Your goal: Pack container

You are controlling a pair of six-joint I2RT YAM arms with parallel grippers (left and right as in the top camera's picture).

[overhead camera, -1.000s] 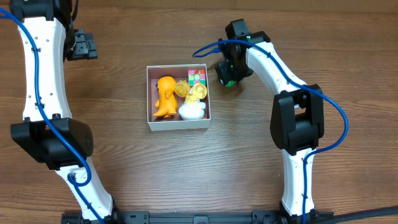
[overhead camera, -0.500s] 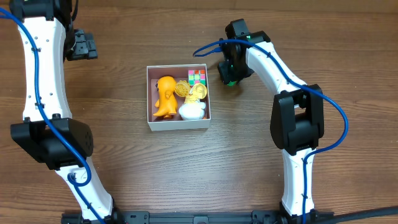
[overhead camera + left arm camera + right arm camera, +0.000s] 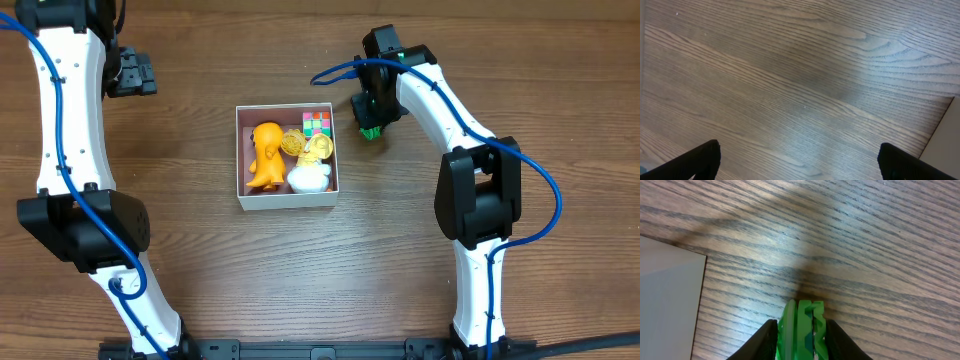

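Observation:
The container, a shallow white-walled box with a pink inside, sits mid-table. It holds an orange figure, a colourful cube, a yellow toy and a white toy. Just right of its top corner, my right gripper points down at a green toy. In the right wrist view, both fingers close in on the sides of the green toy, with the right gripper not yet shut on it. The container's wall lies to the left. My left gripper hangs open at the far left over bare wood.
Brown wooden tabletop all round the container. The left arm's white links run down the left side and the right arm's down the right. A pale strip past the table edge shows in the left wrist view.
The right gripper's jaws are closing in on the green toy and have shifted slightly. The left arm and the container's contents have not moved.

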